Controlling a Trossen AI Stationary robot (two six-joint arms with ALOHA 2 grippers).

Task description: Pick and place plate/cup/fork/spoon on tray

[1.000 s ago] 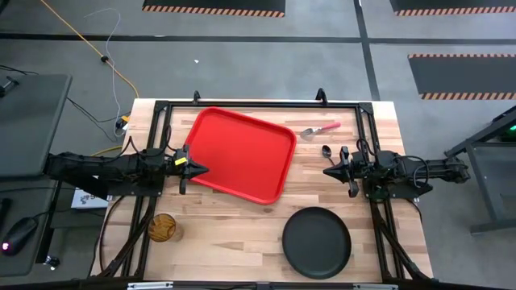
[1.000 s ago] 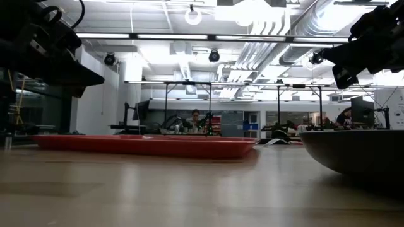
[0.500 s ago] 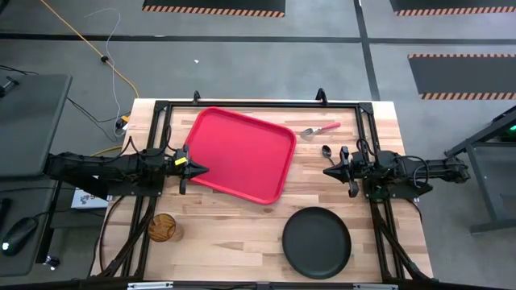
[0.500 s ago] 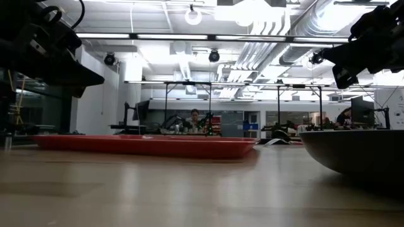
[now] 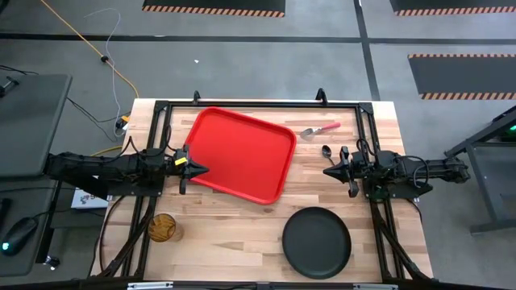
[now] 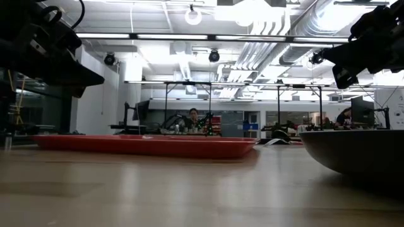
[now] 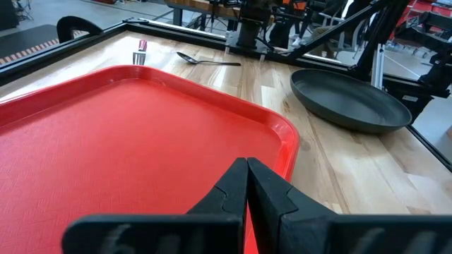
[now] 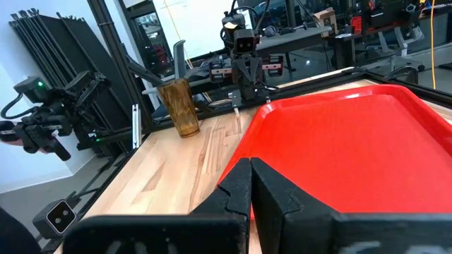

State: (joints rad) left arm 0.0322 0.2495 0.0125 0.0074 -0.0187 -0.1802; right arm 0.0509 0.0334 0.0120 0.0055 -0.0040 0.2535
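The red tray [image 5: 240, 153] lies at the table's far middle, empty. The black plate [image 5: 317, 242] rests on the table at the near right. The amber cup [image 5: 161, 229] stands at the near left. The fork [image 5: 320, 129] with its pink handle lies beyond the tray's far right corner, and the black spoon [image 5: 326, 151] lies just nearer. My left gripper [image 5: 200, 170] is shut and empty, above the tray's left edge [image 7: 247, 169]. My right gripper [image 5: 327, 171] is shut and empty, right of the tray, near the spoon [image 8: 251, 169].
A black metal frame [image 5: 258, 105] runs along the table's far edge and sides. Bare wood shows between the cup and the plate at the near edge. People show far off in the room behind in the low view [image 6: 193, 117].
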